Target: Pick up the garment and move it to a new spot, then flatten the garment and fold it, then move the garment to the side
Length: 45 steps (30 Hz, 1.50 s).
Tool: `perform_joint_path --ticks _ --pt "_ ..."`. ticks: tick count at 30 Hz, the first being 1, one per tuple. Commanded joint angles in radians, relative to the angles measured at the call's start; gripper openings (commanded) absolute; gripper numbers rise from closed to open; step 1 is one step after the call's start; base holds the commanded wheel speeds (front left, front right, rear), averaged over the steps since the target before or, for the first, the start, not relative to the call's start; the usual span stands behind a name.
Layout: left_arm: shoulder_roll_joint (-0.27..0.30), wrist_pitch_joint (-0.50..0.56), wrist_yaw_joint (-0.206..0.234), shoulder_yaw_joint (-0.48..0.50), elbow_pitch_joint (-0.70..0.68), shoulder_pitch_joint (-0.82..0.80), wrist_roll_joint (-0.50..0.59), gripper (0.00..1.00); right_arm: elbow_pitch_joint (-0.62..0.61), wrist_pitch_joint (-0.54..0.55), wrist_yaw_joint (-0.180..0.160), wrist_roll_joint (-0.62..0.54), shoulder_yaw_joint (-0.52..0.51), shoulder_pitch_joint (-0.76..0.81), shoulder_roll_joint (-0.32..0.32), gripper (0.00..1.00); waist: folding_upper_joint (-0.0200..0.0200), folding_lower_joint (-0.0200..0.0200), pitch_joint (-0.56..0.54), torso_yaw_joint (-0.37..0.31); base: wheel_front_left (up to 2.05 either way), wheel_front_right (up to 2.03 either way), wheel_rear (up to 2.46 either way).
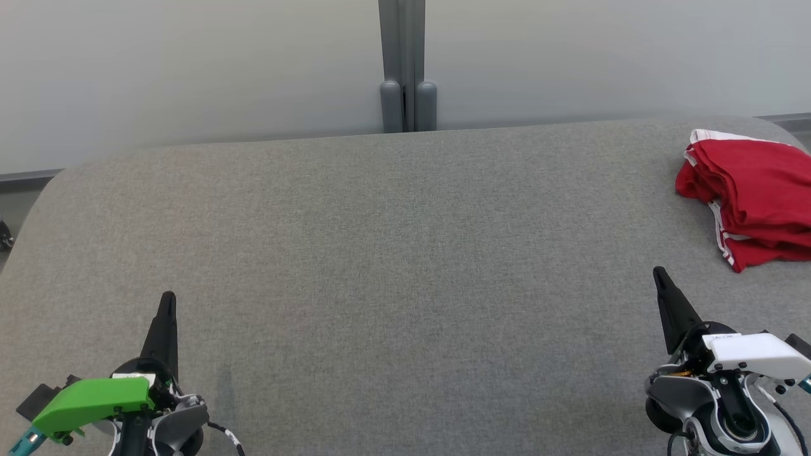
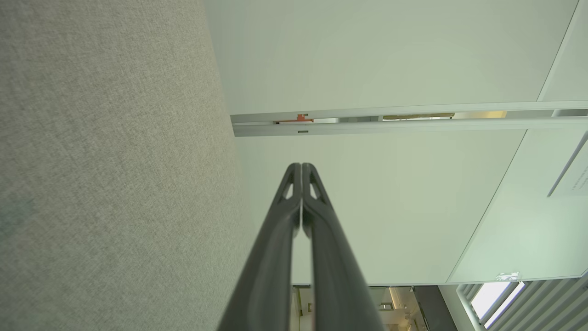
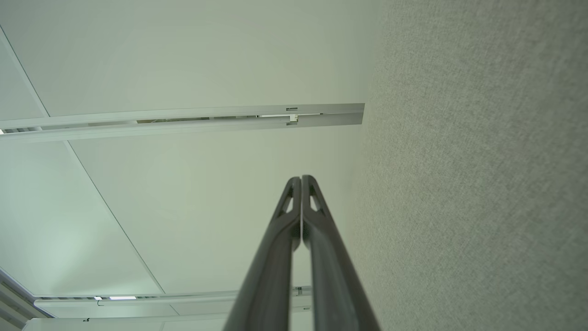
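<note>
garment: folded red cloth garment with white trim (image 1: 747,196), far right of grey fabric counter (image 1: 393,253) (set aside, seemingly done) | left claw (image 1: 167,297), right claw (image 1: 659,272): both pressed together, empty, parked clear

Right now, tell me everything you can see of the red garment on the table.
The red garment looks like soft knit cloth, with white trim along its upper edge and thin white stripes down a side seam. It lies folded in a loose, slightly rumpled stack of layers at the far right of the grey fabric-covered table, near the rounded back corner. The head view's right edge cuts it off, so its full shape is hidden. It rests on the table alone.
</note>
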Motion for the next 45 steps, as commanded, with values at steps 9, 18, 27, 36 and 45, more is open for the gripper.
perform_joint_path --ticks 9,18,27,36,45 --pt "0.0 0.005 -0.007 0.007 0.002 -0.017 0.009 0.0 0.002 0.004 0.0 -0.004 -0.003 -0.008 0.0 0.0 0.0 0.0 0.0 0.0 0.0 0.0 0.0" --pt "-0.001 0.006 -0.007 0.008 0.002 -0.017 0.01 0.0 0.002 0.004 0.0 -0.005 -0.004 -0.008 0.001 0.0 0.0 0.0 0.0 0.0 0.0 0.0 0.0" --pt "-0.001 0.007 -0.007 0.009 0.002 -0.017 0.009 0.0 0.002 0.005 0.0 -0.006 -0.005 -0.008 0.001 0.0 0.0 0.0 0.0 0.0 0.0 0.0 0.0" --pt "-0.002 0.007 -0.007 0.009 0.002 -0.017 0.01 0.0 0.002 0.005 0.0 -0.005 -0.005 -0.008 0.001 0.0 0.0 0.0 0.0 0.0 0.0 0.0 0.0" --pt "-0.002 0.008 -0.007 0.01 0.002 -0.017 0.01 0.0 0.002 0.006 0.0 -0.006 -0.005 -0.009 0.002 0.0 0.0 0.0 0.0 0.0 0.0 0.0 0.0"
